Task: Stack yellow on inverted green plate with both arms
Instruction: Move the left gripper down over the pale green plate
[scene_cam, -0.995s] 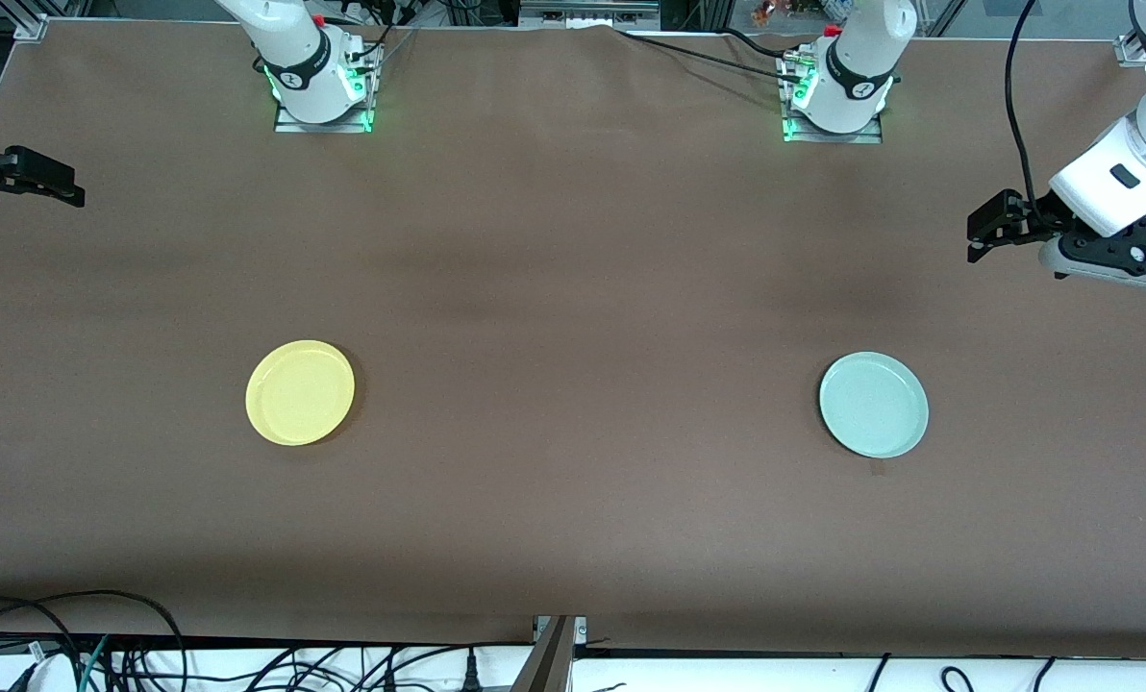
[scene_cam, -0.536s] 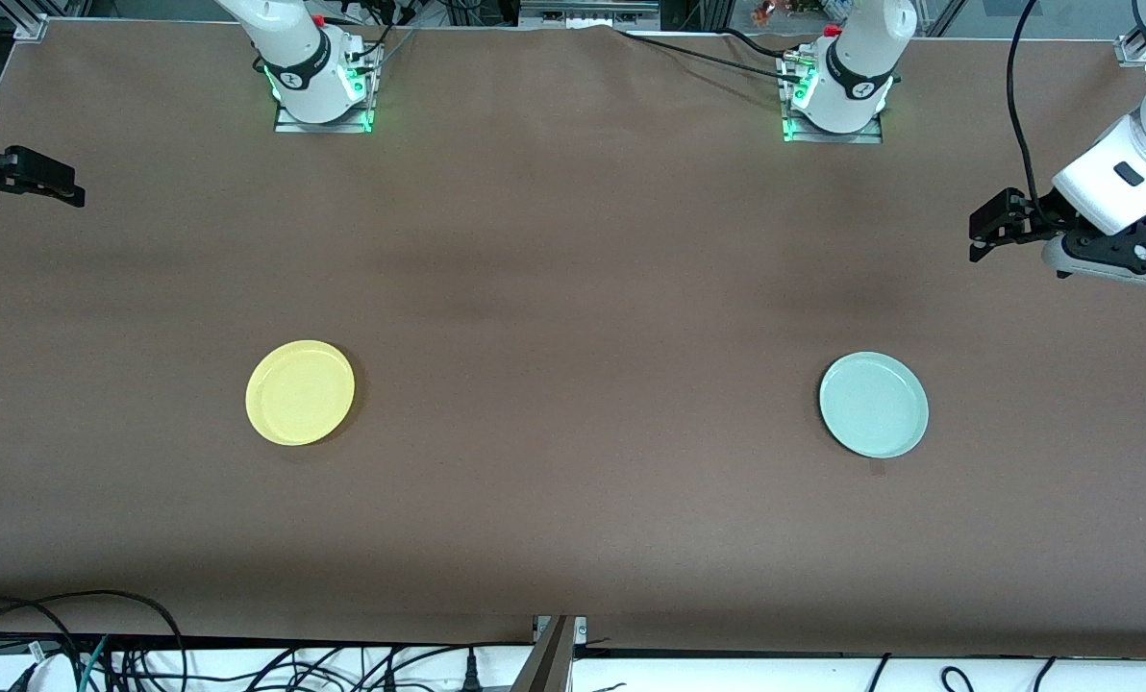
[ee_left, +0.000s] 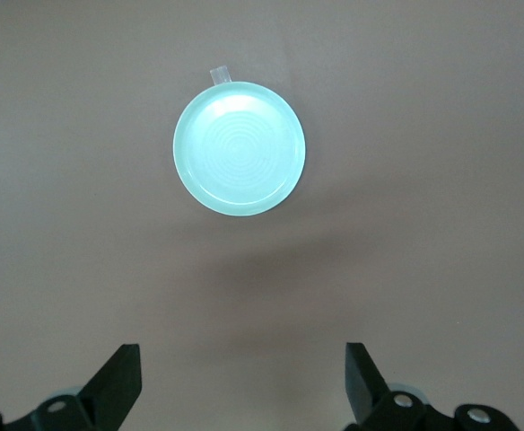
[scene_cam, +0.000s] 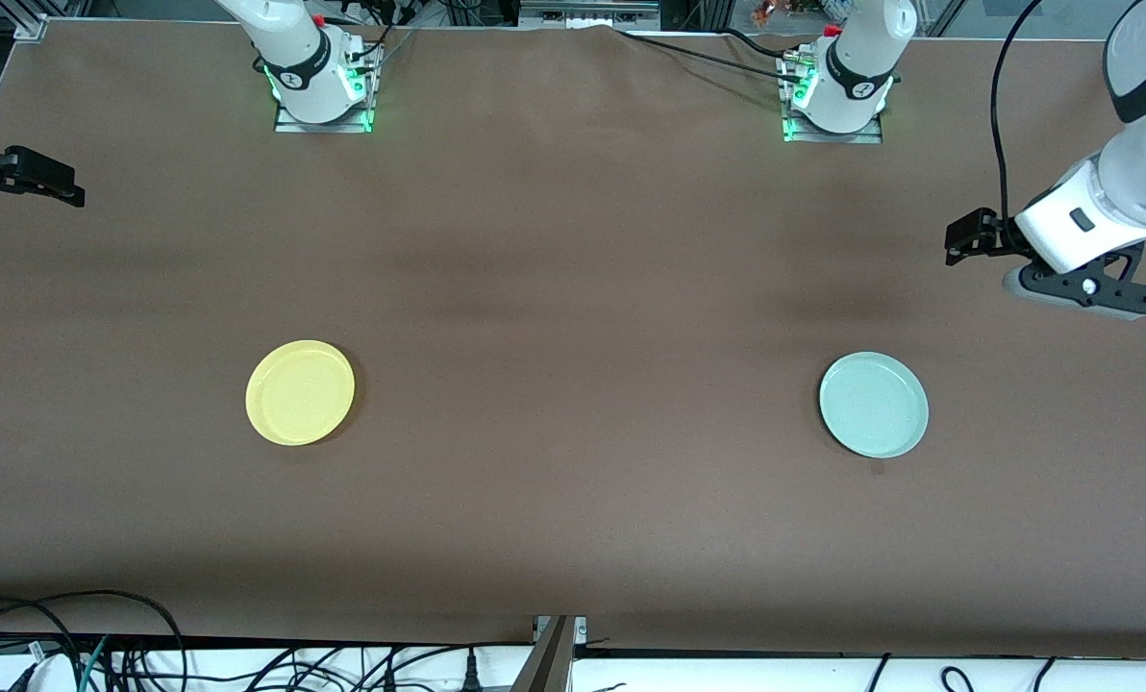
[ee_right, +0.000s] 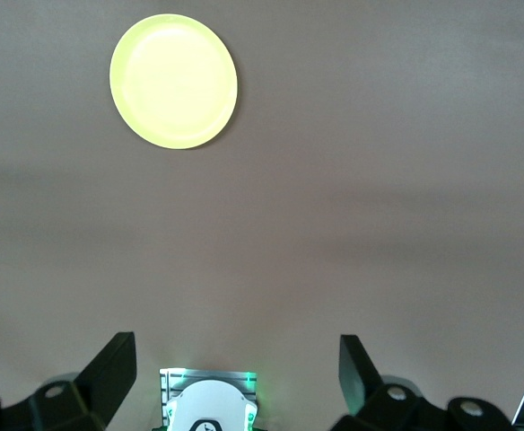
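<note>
A brown table surface [scene_cam: 573, 288] fills the scene. Black cables [scene_cam: 102, 644] lie tangled on a white ledge [scene_cam: 823, 673] along the edge nearest the front camera, toward the right arm's end. A metal strut [scene_cam: 549, 654] crosses that ledge at mid-width. A small translucent tab [ee_left: 219, 74] rests on the brown surface.

The left gripper [scene_cam: 962, 240] has swung inward from the frame's right edge, a touch leftward in the front view and slightly lower, its arm showing more fully, closing toward the green plate [scene_cam: 873, 404].
</note>
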{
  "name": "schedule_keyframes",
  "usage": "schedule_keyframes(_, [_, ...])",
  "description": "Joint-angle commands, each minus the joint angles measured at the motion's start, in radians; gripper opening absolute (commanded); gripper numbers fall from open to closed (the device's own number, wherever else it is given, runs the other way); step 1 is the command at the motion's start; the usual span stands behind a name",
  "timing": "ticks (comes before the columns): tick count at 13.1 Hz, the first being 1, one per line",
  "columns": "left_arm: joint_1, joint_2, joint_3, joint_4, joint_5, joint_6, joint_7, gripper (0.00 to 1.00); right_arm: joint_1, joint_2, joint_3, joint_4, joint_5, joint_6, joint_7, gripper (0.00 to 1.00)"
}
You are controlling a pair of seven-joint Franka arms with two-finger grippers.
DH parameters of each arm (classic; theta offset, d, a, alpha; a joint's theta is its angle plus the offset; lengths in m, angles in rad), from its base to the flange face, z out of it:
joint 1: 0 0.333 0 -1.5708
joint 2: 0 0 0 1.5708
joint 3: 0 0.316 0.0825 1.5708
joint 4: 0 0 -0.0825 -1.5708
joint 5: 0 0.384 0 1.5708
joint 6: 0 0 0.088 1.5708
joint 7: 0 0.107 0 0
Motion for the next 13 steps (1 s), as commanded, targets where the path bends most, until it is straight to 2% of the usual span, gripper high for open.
schedule_keyframes(1, [0.003, 0.108, -0.003, 0.059, 0.019, -0.010, 0.002, 1.00, -0.009, 0.011, 0.001, 0.022, 0.019, -0.009, -0.015, 1.00])
schedule_keyframes(5, [0.002, 0.268, -0.003, 0.059, 0.013, 0.161, 0.048, 1.00, -0.008, 0.009, 0.001, 0.022, 0.019, -0.008, -0.015, 1.00])
schedule_keyframes(10, [0.010, 0.454, 0.011, 0.056, 0.031, 0.403, 0.270, 1.00, -0.008, 0.009, 0.001, 0.022, 0.020, -0.009, -0.014, 1.00])
schedule_keyframes(13, [0.043, 0.545, 0.012, 0.058, 0.103, 0.569, 0.352, 1.00, -0.008, 0.009, 0.001, 0.022, 0.020, -0.009, -0.014, 1.00])
